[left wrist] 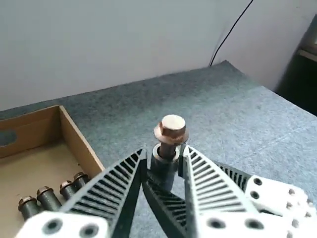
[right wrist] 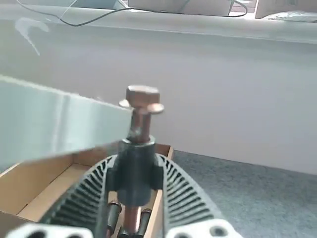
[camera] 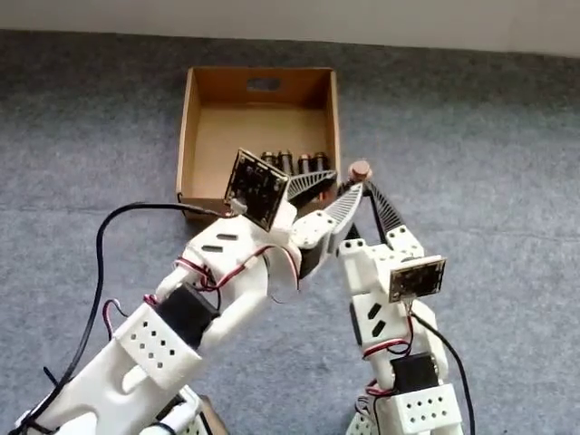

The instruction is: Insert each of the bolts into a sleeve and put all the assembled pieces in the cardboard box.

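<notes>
My right gripper (right wrist: 134, 186) is shut on a dark sleeve (right wrist: 134, 168) held upright. A copper bolt (right wrist: 142, 101) stands in the sleeve with its head and some shank above the rim. My left gripper (left wrist: 166, 158) is open, one tip on each side of the sleeve (left wrist: 165, 166) just under the bolt head (left wrist: 172, 130), with thin gaps. In the high view both grippers meet by the bolt (camera: 360, 169) at the front right corner of the cardboard box (camera: 192, 127). Several assembled pieces (camera: 294, 161) lie in the box.
Grey carpet (camera: 471, 136) covers the table around the box. The box's right wall (camera: 335, 118) stands close to the held sleeve. A black cable (camera: 100, 263) loops along the left arm. A pale wall (left wrist: 99, 44) rises behind the table.
</notes>
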